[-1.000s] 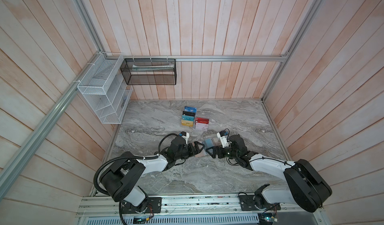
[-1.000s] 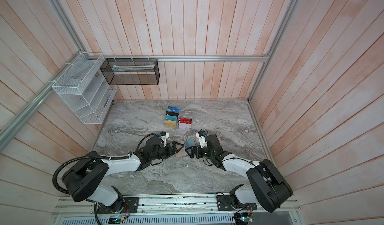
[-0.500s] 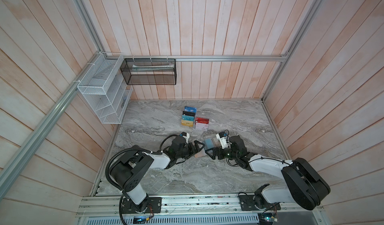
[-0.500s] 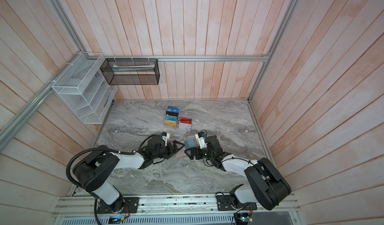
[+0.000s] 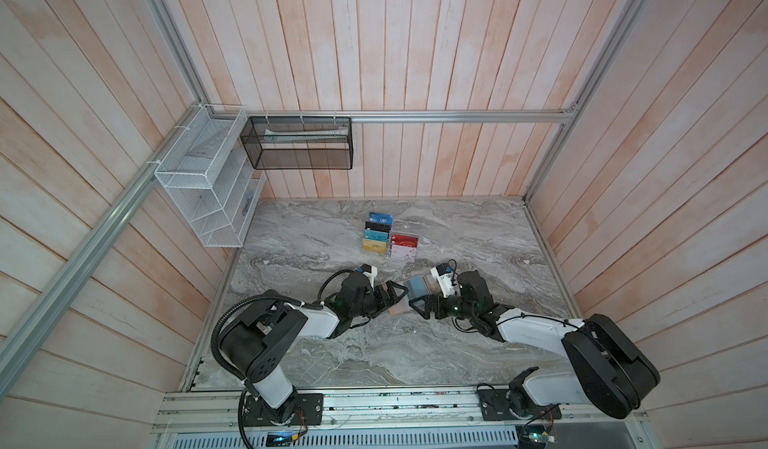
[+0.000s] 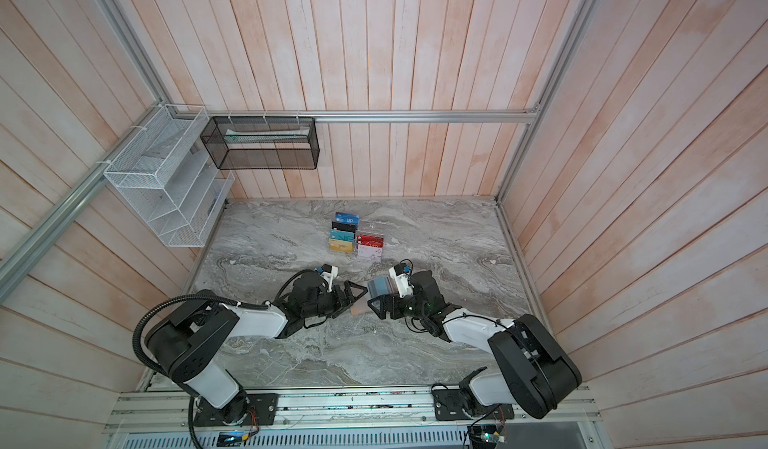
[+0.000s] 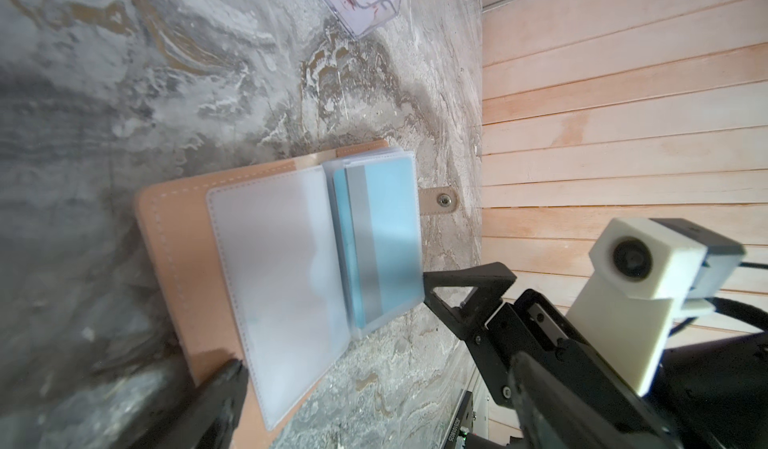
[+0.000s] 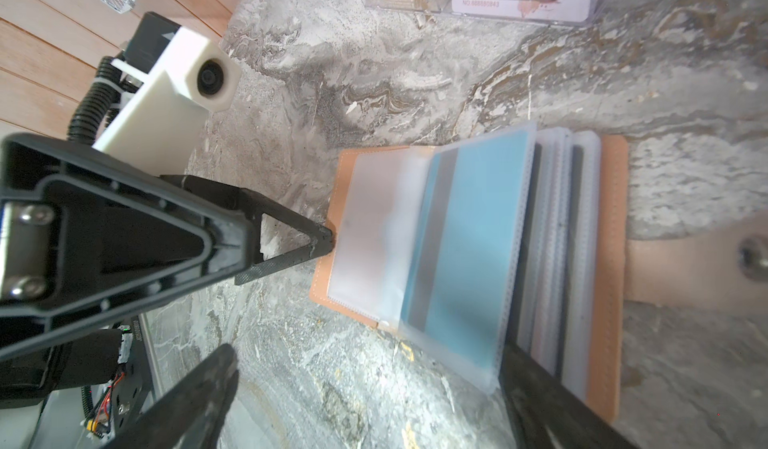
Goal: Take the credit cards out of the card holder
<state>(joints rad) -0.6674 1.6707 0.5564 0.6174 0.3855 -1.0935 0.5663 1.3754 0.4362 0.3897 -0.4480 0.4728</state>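
Wrist views show a blue card [image 7: 390, 235] sleeved in the holder [image 7: 174, 260], which lies open on the table [image 5: 332, 355]. The left hand [image 5: 395, 295], released, rests a tip on the holder's cover edge; the right hand [image 5: 415, 301], also released, touches the card's sleeve edge. Over the last second only the left arm's elbow swung inward, so I judge no pull has begun.

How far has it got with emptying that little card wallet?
Early on. Done: the card holder lies open on the table. In hand: nothing gripped; the left hand and right hand are both open, at its opposite edges. Left: the blue card with a grey stripe sits in its sleeve, with dark cards in the sleeves behind.
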